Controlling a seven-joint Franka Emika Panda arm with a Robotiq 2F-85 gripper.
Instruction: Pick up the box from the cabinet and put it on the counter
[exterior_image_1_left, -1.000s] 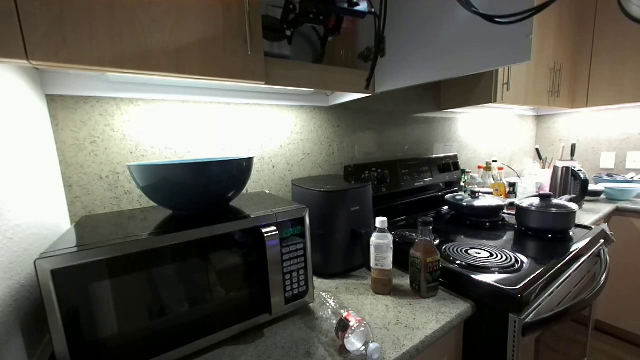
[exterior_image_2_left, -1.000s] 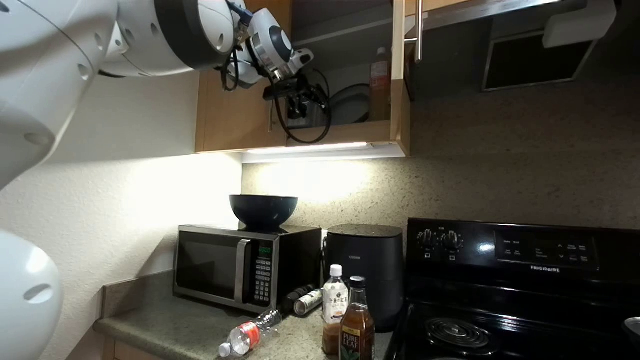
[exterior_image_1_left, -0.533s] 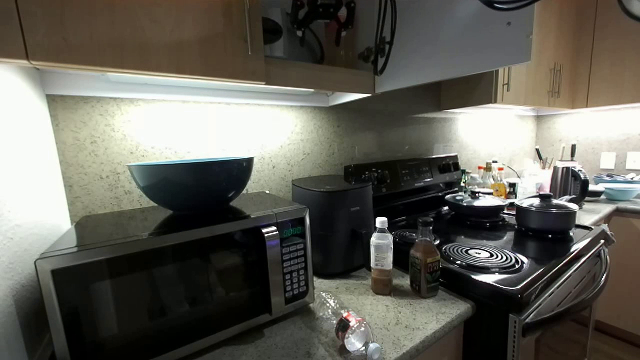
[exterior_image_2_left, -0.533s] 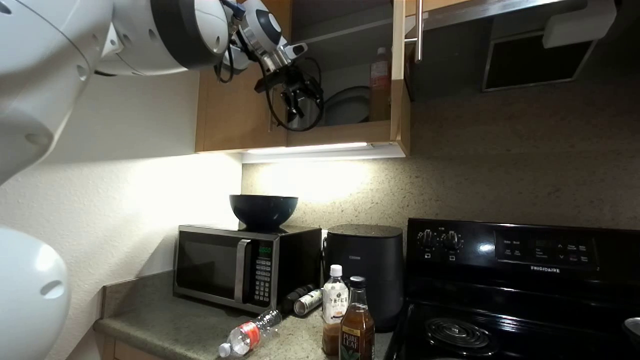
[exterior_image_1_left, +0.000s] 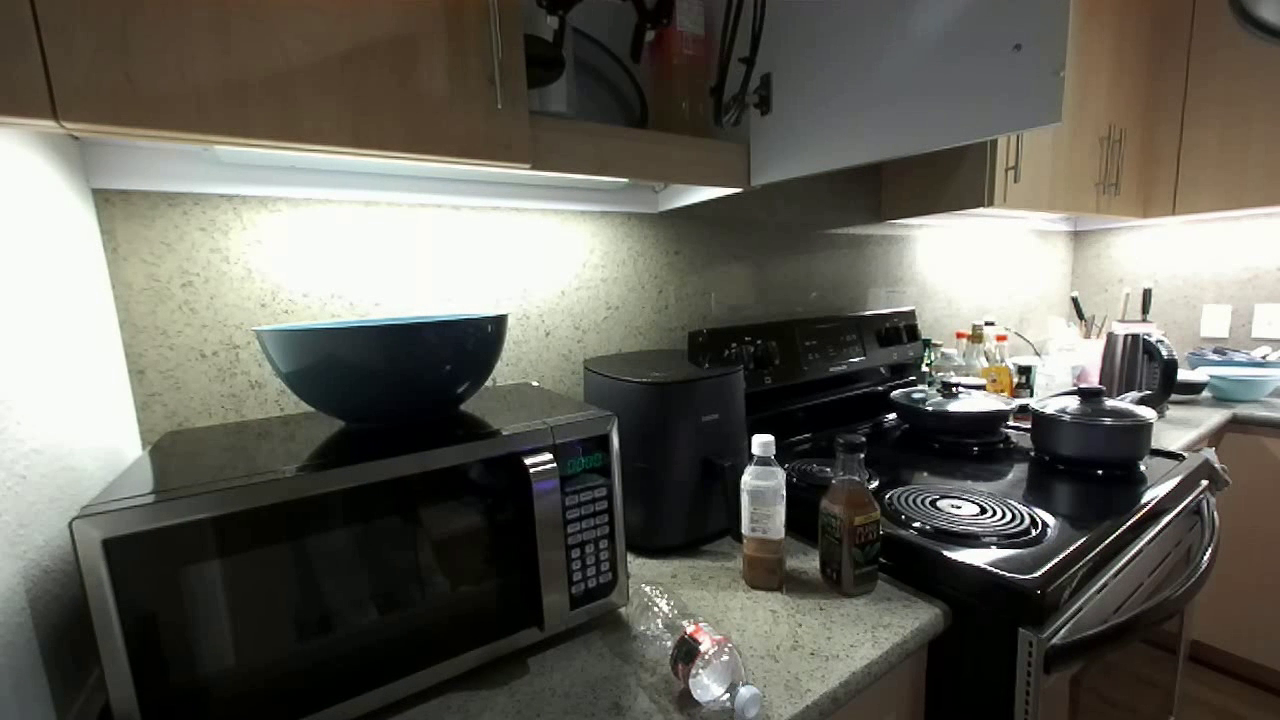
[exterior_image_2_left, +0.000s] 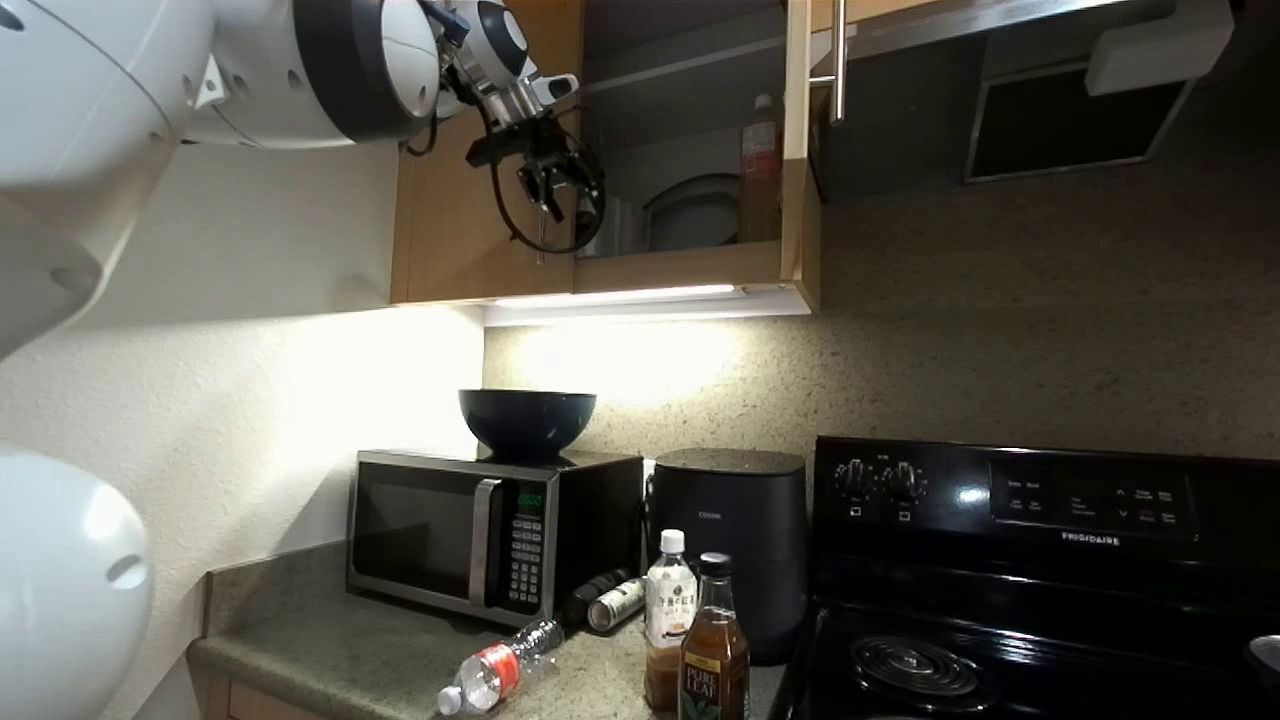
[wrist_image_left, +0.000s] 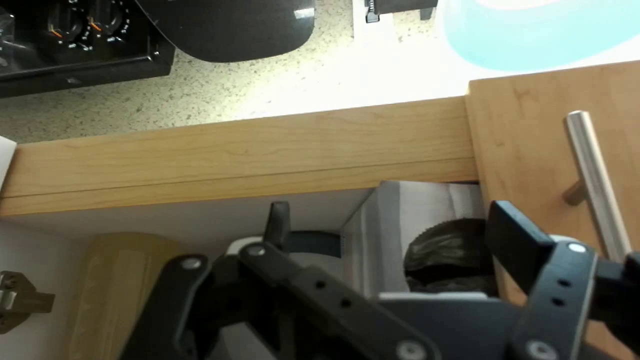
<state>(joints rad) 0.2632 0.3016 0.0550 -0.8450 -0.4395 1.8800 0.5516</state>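
Observation:
The box (wrist_image_left: 375, 225) is a pale grey-white striped carton with a dark oval opening in its front. It stands inside the open cabinet (wrist_image_left: 240, 150), beside the closed wood door. It also shows partly in both exterior views (exterior_image_1_left: 556, 95) (exterior_image_2_left: 625, 230). My gripper (wrist_image_left: 400, 232) is open and empty. In the wrist view its fingertips appear on either side of the box's front, apart from it; the lower part of the box is hidden. In an exterior view the gripper (exterior_image_2_left: 548, 200) hangs before the closed door's edge, outside the cabinet. The counter (exterior_image_1_left: 800, 640) lies below.
A bottle (exterior_image_2_left: 760, 170) and a round plate-like thing (exterior_image_2_left: 695, 215) stand right of the box. The door handle (wrist_image_left: 597, 175) is near one finger. Below are the microwave (exterior_image_1_left: 330, 570), bowl (exterior_image_1_left: 385, 365), black appliance (exterior_image_1_left: 665, 450), two upright bottles (exterior_image_1_left: 764, 520) (exterior_image_1_left: 850, 520) and a lying bottle (exterior_image_1_left: 700, 660).
My arm has drawn back and to the left in an exterior view, from before the cabinet opening to before the closed door's edge. More of the cabinet's contents show. The box stays inside.

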